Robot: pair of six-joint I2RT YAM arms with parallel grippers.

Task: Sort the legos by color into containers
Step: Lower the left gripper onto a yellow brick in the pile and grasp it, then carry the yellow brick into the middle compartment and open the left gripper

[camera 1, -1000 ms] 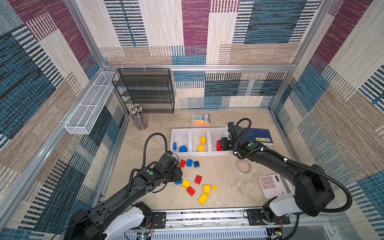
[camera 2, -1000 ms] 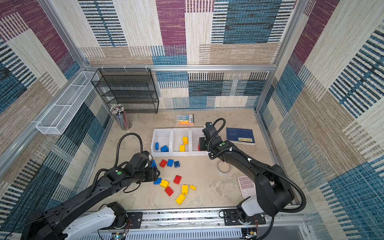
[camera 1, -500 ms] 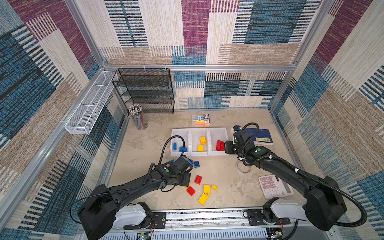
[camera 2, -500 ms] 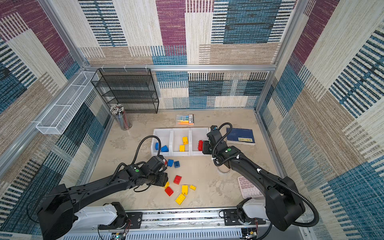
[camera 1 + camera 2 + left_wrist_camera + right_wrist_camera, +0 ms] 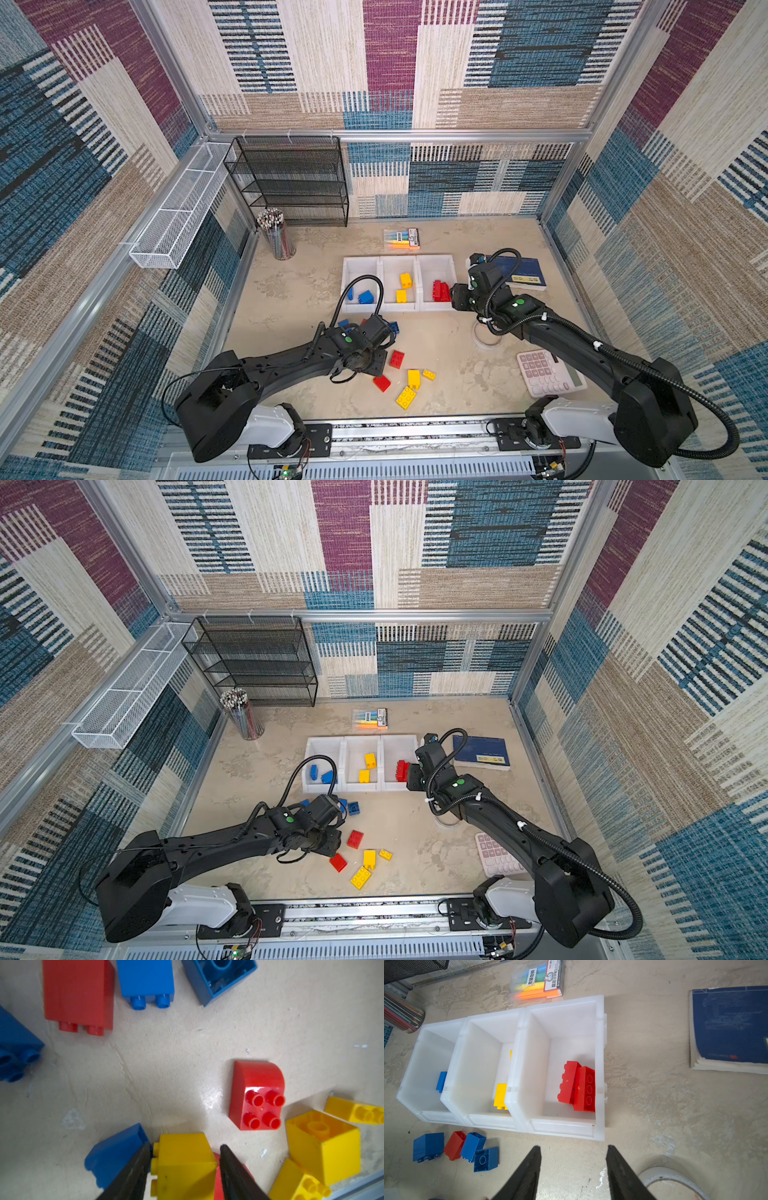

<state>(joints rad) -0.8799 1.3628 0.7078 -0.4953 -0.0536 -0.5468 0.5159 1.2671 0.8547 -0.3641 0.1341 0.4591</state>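
Three joined white containers (image 5: 417, 308) (image 5: 560, 1128) hold blue legos (image 5: 365, 297) on the left, yellow legos (image 5: 405, 280) in the middle and red legos (image 5: 577, 1086) on the right. Loose legos lie in front: red (image 5: 397, 358), yellow (image 5: 406, 397) and blue (image 5: 394, 327). My left gripper (image 5: 185, 1147) (image 5: 374, 365) is low over this pile, jaws either side of a yellow lego (image 5: 182, 1157). One finger touches its studs; a thin gap shows at the other. My right gripper (image 5: 573, 1147) (image 5: 455, 297) hangs open and empty before the right container's front corner.
A blue lego (image 5: 116, 1155) and a red one (image 5: 217, 1178) press against the yellow lego's sides. A tape roll (image 5: 486, 336), a calculator (image 5: 548, 374) and a blue book (image 5: 519, 272) lie at the right. A highlighter pack (image 5: 402, 239), a pencil cup (image 5: 279, 239) and a black rack (image 5: 291, 183) stand behind.
My left arm has swung right over the loose legos and its jaws have narrowed round the yellow one. My right gripper has drawn back from the red container towards the right.
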